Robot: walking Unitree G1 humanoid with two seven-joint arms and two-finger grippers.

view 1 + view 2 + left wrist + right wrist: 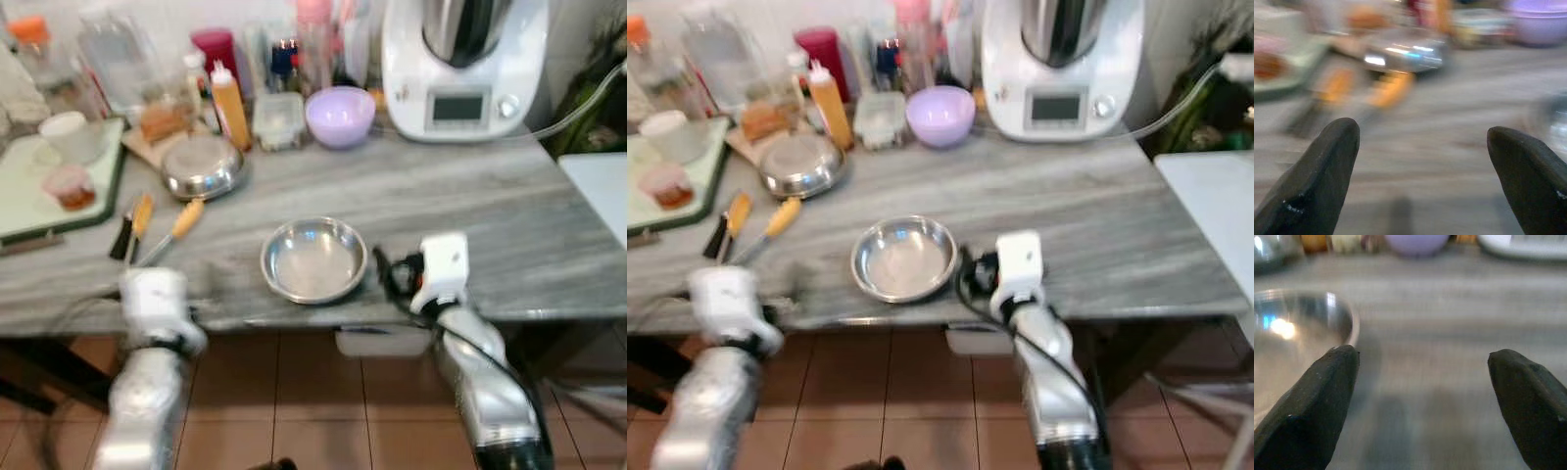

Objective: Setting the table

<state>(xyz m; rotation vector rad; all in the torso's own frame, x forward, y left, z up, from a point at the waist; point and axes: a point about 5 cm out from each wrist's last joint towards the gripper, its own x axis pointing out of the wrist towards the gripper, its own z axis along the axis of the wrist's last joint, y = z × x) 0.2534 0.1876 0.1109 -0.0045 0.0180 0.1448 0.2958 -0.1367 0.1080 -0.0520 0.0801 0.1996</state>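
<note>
With the steel bowl (313,259) sitting at the lower centre of the frame on the grey table (509,225), the right gripper (1422,396) is hovering just beside its rim, fingers spread and empty, and should close squarely over that rim.

Your left gripper (1420,171) and right gripper (1422,401) both have their fingers spread wide, with both silver arms reaching forward.

A bowl (313,259) sits at the surface's (490,211) front edge — three utensils (162,225) to its left, an appliance (460,64) at the back edge.
</note>
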